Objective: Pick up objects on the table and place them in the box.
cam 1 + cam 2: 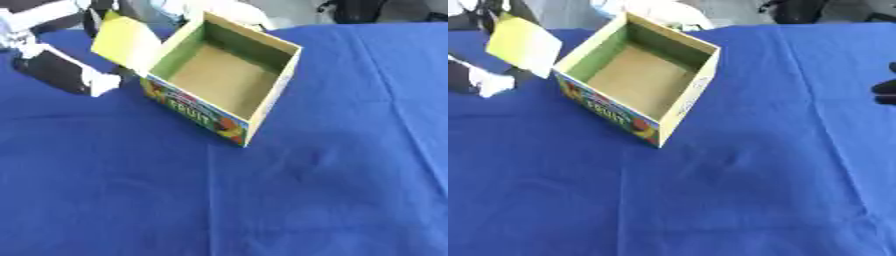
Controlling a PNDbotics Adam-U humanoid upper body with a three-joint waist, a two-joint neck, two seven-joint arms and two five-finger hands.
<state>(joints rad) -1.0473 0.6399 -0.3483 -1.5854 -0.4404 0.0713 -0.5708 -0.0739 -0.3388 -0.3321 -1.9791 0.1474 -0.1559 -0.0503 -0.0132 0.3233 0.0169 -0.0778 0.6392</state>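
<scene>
An open cardboard box (223, 75) with a fruit print and the word FRUIT on its side stands on the blue cloth at the upper middle. Its brown floor shows bare. My left hand holds a yellow block just left of the box. My left arm comes in from the upper left, and the black left hand (52, 70) lies left of the box, with something white (103, 84) at its end near the box's corner. I cannot make out what the white thing is. A dark part of my right hand (885, 90) shows at the right edge.
Blue cloth (289, 200) covers the whole table, with creases running down the middle and right. Light and dark shapes lie beyond the table's far edge, behind the box.
</scene>
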